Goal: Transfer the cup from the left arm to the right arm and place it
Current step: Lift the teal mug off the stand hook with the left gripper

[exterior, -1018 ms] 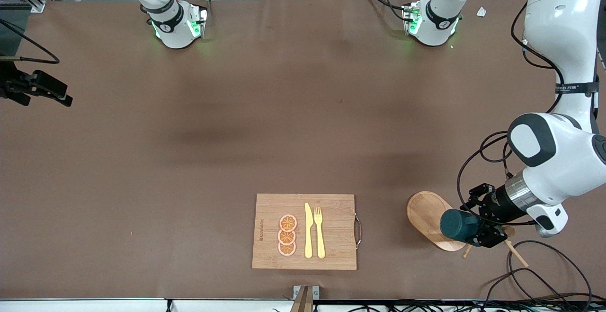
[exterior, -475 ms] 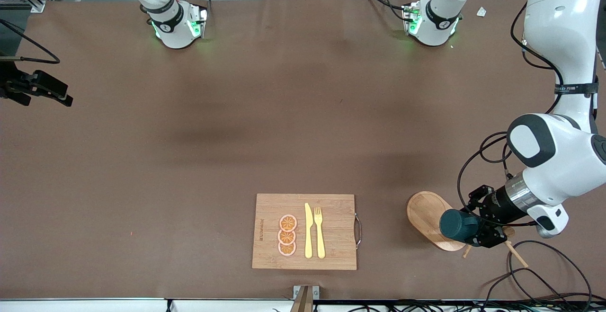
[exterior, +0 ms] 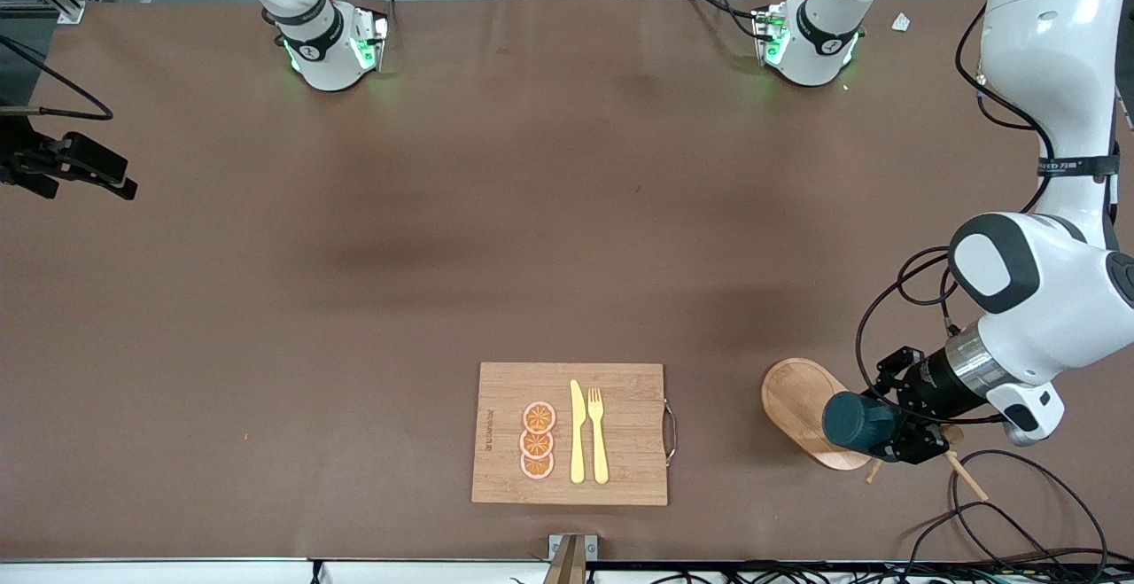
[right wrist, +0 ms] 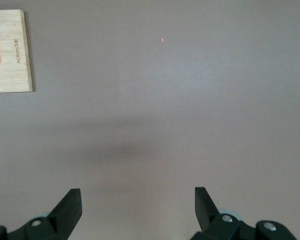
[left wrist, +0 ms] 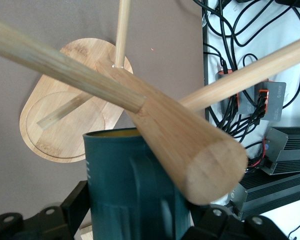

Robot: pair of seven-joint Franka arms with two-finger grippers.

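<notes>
The dark teal cup [exterior: 852, 421] lies on its side in the air over the oval bamboo base [exterior: 796, 400] of a wooden peg stand, at the left arm's end of the table. My left gripper [exterior: 889, 432] is shut on the cup's body. In the left wrist view the cup [left wrist: 125, 180] fills the space between the black fingers [left wrist: 76, 206], with its tan-yellow rim showing and the stand's thick post [left wrist: 190, 150] right beside it. My right gripper [right wrist: 137, 202] is open and empty, high over bare table at the right arm's end, and waits there [exterior: 89, 169].
A bamboo cutting board [exterior: 620, 389] with three orange slices [exterior: 537, 440], a yellow knife [exterior: 577, 432] and a fork [exterior: 598, 433] lies near the front edge. The stand's thin pegs [exterior: 966, 476] stick out by the left wrist. Cables [exterior: 1019, 513] lie at the table corner.
</notes>
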